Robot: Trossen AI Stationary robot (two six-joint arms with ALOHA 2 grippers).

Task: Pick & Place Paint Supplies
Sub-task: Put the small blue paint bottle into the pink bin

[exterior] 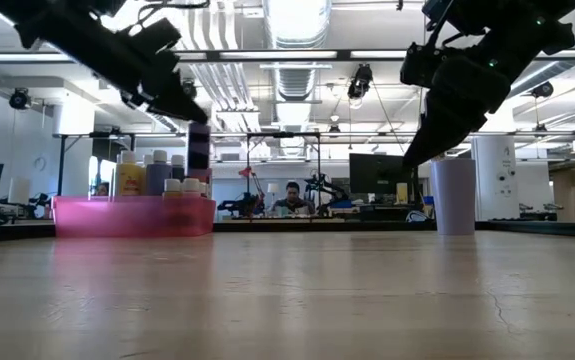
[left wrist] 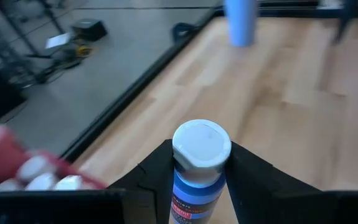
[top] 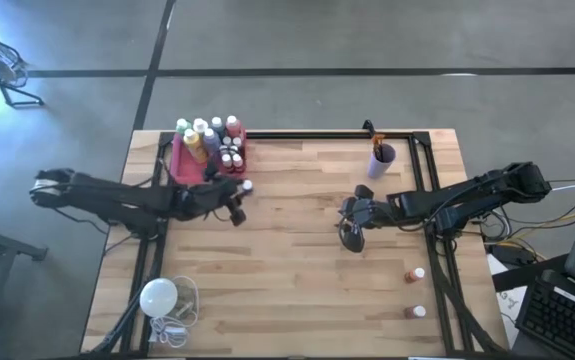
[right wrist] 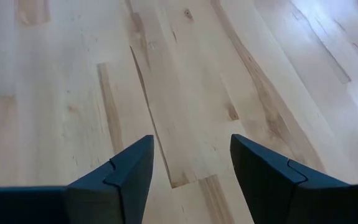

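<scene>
A blue paint bottle with a white cap (left wrist: 201,147) is in my left gripper (left wrist: 198,168), which is shut on it just off the near right corner of the pink tray (top: 181,160). In the low view the bottle (exterior: 199,150) hangs above the table beside the tray (exterior: 132,216). The tray holds several white-capped bottles (top: 209,136). Two tiny brown bottles (top: 416,273) (top: 417,312) stand on the wood near the right edge. My right gripper (top: 353,236) is open above bare wood (right wrist: 191,155). My left gripper pinches the bottle's body just under the cap (left wrist: 191,186) between its two fingers (left wrist: 157,177). The fingers come from the table's left, slanting a little downward. The cap reaches past the fingertips. The bottle is lifted clear of the table.
A purple cup (top: 382,160) holding dark brushes stands at the far right, seen as a pale cup (exterior: 454,195) in the low view. A white round bulb with a cord (top: 159,297) lies at the near left corner. Bare wood lies between the two arms.
</scene>
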